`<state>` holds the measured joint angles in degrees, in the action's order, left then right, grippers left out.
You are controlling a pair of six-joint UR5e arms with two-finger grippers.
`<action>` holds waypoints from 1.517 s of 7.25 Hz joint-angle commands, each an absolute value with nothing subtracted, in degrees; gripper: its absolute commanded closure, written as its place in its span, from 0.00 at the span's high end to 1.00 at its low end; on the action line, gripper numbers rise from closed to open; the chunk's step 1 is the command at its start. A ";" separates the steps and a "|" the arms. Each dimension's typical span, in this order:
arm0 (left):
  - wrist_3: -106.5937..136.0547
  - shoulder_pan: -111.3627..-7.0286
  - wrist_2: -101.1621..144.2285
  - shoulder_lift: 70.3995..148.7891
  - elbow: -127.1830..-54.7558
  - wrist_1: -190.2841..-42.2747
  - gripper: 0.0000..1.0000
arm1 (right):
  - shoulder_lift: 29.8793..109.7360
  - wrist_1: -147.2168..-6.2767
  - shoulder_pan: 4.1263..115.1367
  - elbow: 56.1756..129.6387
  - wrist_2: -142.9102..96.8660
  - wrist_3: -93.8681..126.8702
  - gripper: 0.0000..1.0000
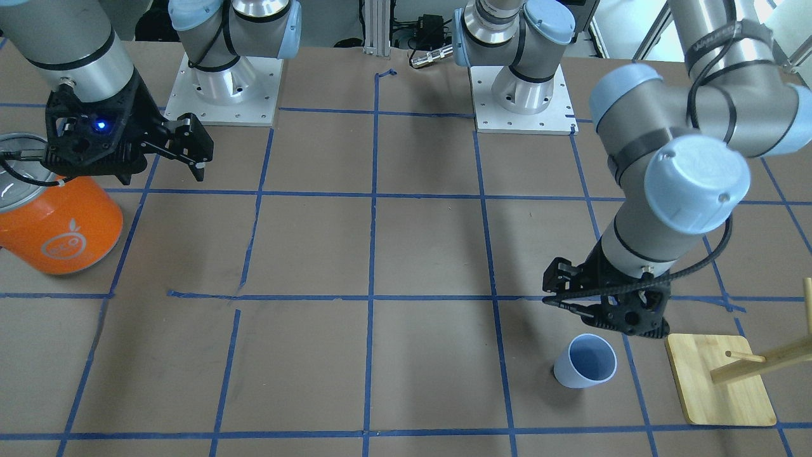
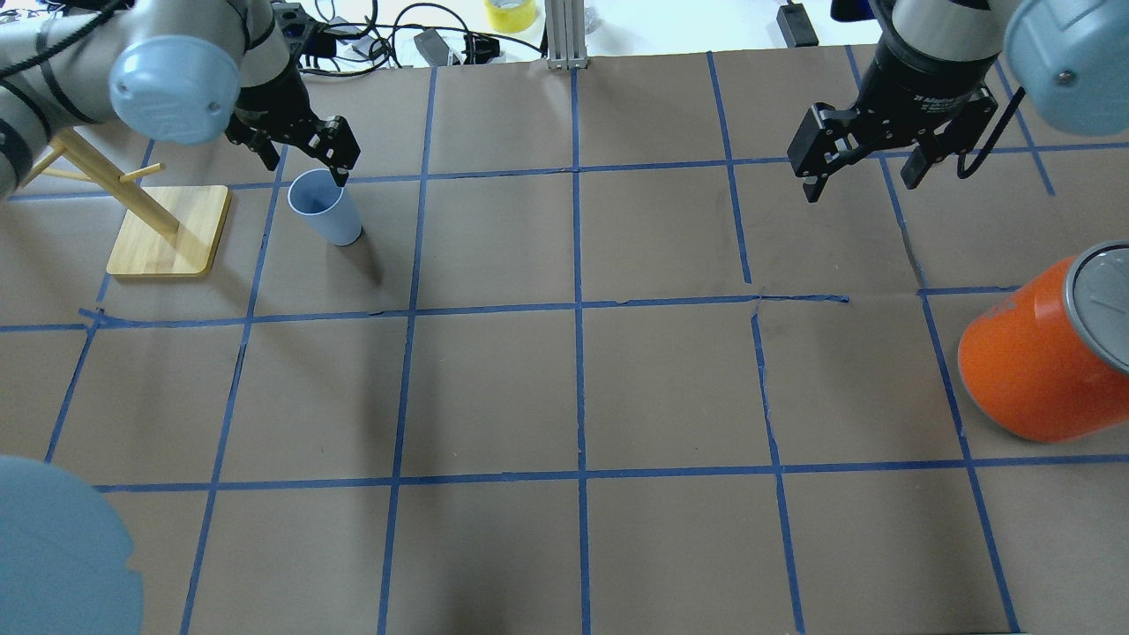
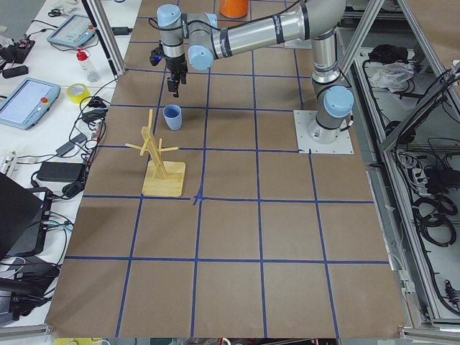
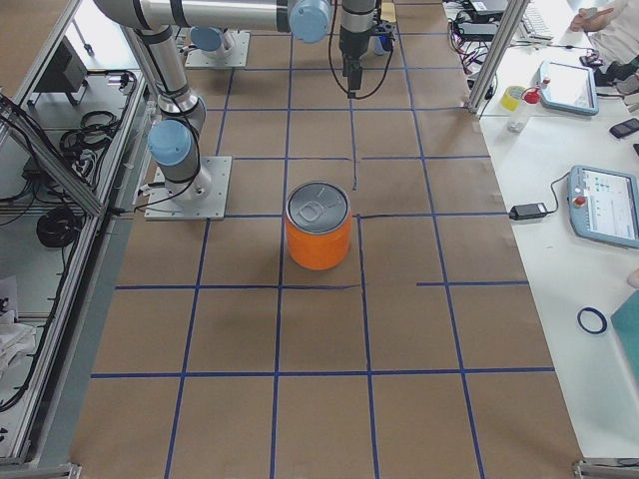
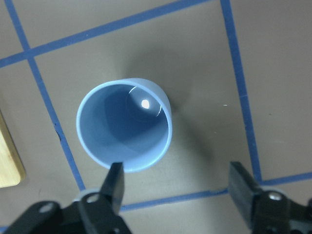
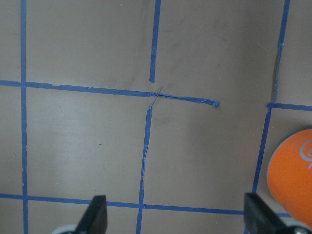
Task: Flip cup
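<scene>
The cup stood mouth up just past the left fingers, spread wide and empty; the flip looked done.

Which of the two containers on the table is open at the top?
The small pale blue cup near the left tool: its mouth faces up, uncovered. The big orange can has a silver lid.

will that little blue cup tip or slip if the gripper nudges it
Likely tips easily: the cup stands on its narrow base, rim wider. Probably light, since it looks empty and thin-walled. Its smooth, glossy wall may slip when pinched.
</scene>
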<state>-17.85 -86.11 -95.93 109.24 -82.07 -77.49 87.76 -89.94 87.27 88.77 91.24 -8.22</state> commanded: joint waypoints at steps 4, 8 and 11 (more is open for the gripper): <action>-17.49 -86.40 -90.82 97.57 -82.35 -84.64 0.94 | 87.71 -90.09 87.28 88.77 91.06 -8.09 1.00; -9.58 -86.48 -90.88 91.51 -86.82 -86.56 1.00 | 87.71 -90.00 87.28 88.77 90.97 -8.52 1.00; -9.06 -86.48 -90.71 87.29 -91.57 -87.45 1.00 | 87.71 -90.00 87.28 88.77 91.23 -8.70 1.00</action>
<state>-9.34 -86.49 -90.86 88.78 -89.82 -87.27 87.72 -90.00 87.27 88.77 91.30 -8.64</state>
